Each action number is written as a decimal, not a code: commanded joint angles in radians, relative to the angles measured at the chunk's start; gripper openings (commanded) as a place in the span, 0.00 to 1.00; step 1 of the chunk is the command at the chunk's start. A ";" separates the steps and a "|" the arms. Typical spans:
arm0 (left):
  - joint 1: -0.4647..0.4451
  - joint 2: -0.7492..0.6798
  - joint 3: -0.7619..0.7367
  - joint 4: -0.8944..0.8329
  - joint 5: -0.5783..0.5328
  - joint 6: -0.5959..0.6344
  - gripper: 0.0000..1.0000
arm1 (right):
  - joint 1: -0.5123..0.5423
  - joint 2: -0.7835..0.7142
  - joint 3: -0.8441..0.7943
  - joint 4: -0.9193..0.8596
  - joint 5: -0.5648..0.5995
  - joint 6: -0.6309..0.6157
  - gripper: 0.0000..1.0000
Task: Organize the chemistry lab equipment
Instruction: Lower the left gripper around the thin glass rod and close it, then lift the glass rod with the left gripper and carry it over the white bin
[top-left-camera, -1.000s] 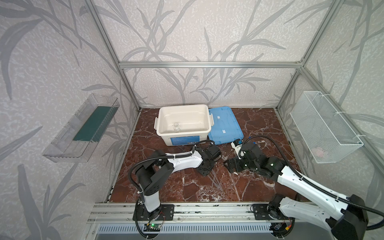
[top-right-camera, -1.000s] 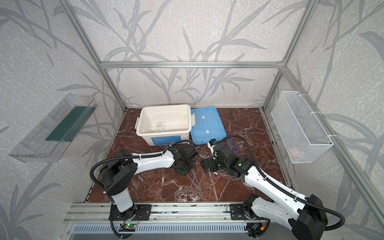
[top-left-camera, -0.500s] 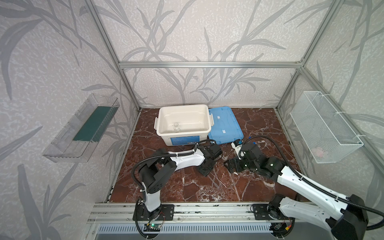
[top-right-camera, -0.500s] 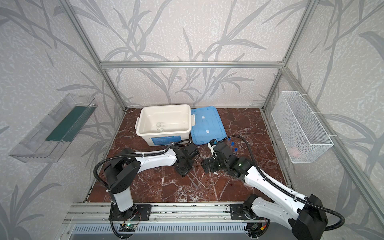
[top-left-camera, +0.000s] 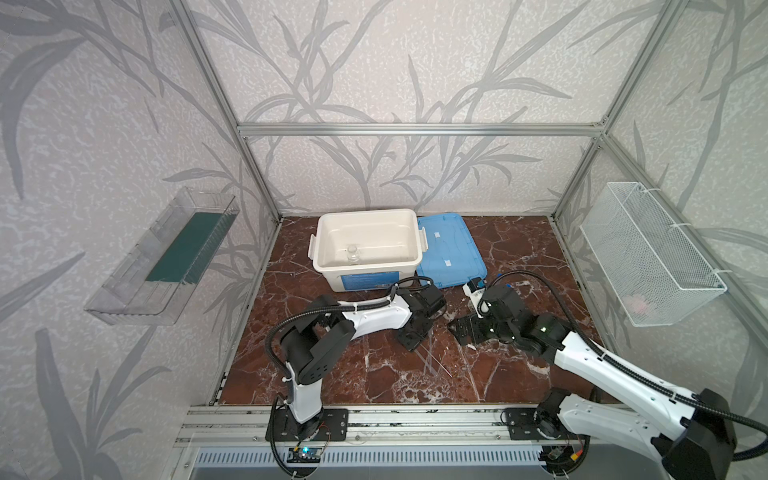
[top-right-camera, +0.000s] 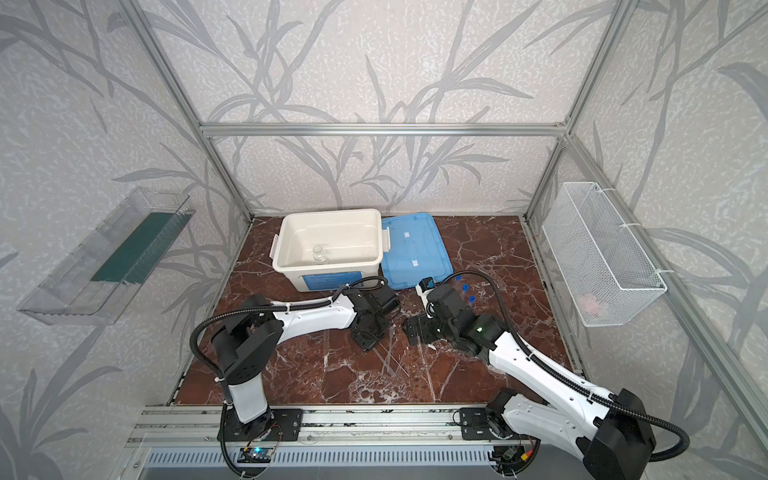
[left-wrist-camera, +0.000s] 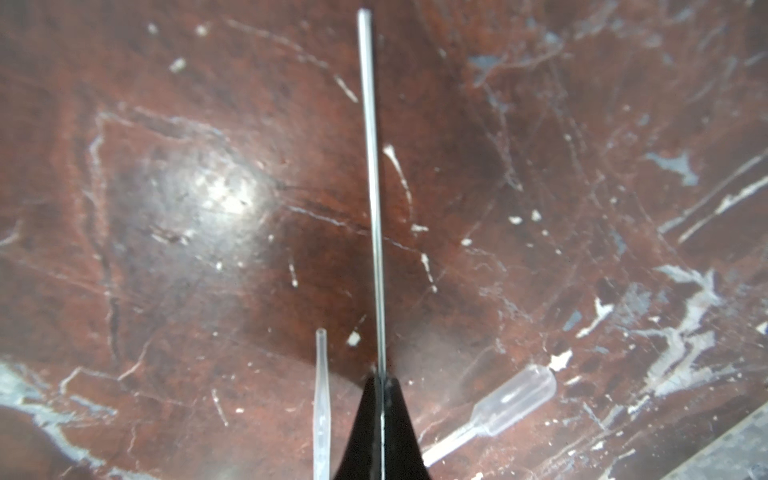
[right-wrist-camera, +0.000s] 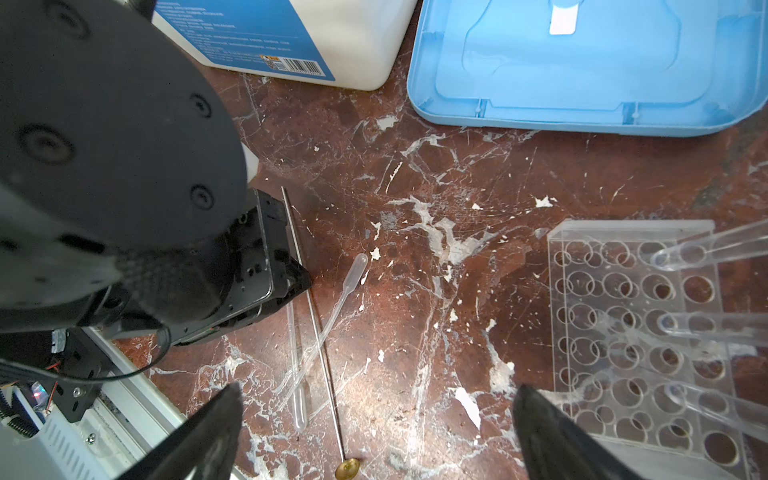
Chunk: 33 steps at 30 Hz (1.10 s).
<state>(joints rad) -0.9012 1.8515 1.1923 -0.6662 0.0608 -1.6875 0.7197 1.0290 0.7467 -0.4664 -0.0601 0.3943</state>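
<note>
The white tub (top-left-camera: 368, 213) stands center frame on the counter (top-left-camera: 519, 249), with a small clear beaker (top-left-camera: 353, 254) inside. The blue lid (top-left-camera: 451, 249) lies flat just right of it. Below them, the left claw (top-left-camera: 411, 340) and right claw (top-left-camera: 460, 332) face each other, with thin pipettes (top-left-camera: 431, 358) lower still.

- The large white plastic tub (top-left-camera: 365, 245) sits mid-frame in both top views.
- A small clear beaker (top-left-camera: 353, 254) stands inside it, near the front wall.
- The flat blue plastic lid (top-left-camera: 451, 249) lies against the tub's right side.
- Below the lid's right corner lies the clear gridded tube rack (right-wrist-camera: 623, 332), three clear blue-capped test tubes (top-right-camera: 466, 286) standing in it.
- Left of the rack, two thin clear pipettes (right-wrist-camera: 355, 274) lie crossed, a thin metal rod (left-wrist-camera: 373, 187) crossing one.
</note>
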 joint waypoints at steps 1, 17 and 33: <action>-0.001 -0.029 0.060 -0.096 -0.090 0.028 0.00 | -0.004 -0.001 0.000 0.022 0.017 0.006 0.99; -0.013 -0.077 0.154 -0.305 -0.227 0.117 0.00 | -0.005 0.000 0.010 0.017 0.019 0.015 0.99; -0.005 -0.193 0.231 -0.305 -0.355 0.375 0.00 | -0.006 -0.033 0.025 0.031 0.031 0.032 0.99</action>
<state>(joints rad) -0.9085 1.7252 1.4040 -0.9512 -0.2195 -1.4258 0.7193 1.0210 0.7467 -0.4530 -0.0490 0.4191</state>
